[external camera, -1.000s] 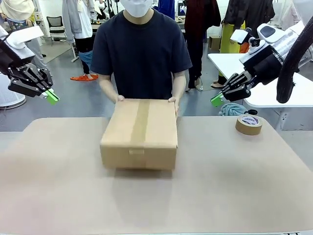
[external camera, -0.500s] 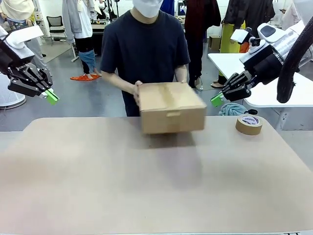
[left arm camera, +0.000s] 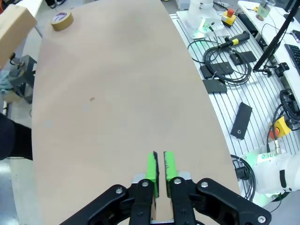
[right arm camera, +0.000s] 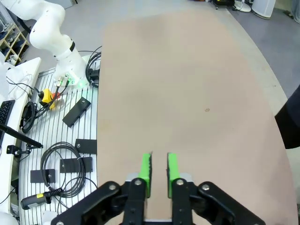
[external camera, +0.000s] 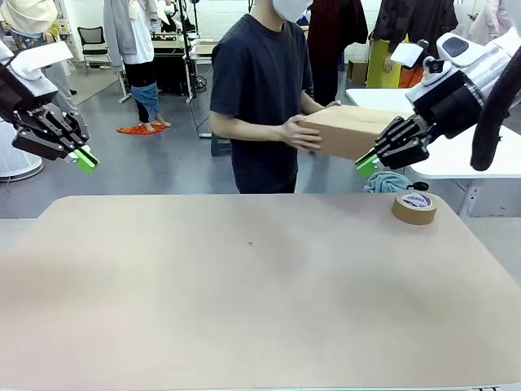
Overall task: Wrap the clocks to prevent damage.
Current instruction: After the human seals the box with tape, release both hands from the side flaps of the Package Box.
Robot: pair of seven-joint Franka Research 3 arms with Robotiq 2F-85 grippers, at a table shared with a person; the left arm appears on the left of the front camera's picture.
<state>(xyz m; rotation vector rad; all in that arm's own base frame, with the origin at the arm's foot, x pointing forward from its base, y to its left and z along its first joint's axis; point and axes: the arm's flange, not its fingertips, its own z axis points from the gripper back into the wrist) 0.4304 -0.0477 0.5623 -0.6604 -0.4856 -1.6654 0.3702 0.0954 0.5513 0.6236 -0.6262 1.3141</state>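
The surface [external camera: 244, 301] lies bare apart from a tape roll [external camera: 413, 207] near its far right edge. Behind the far edge a person [external camera: 260, 90] stands turned sideways, both hands holding a box [external camera: 346, 130] in the air, off the surface. The left gripper [left arm camera: 159, 166] and right gripper [right arm camera: 158, 169] hang above the two ends, jaws nearly together on nothing.

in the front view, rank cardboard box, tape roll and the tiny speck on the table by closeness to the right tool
1. Cardboard box: in the person's hands, right beside the right tool.
2. Tape roll: on the table just below it.
3. Speck: mid-table, farthest.
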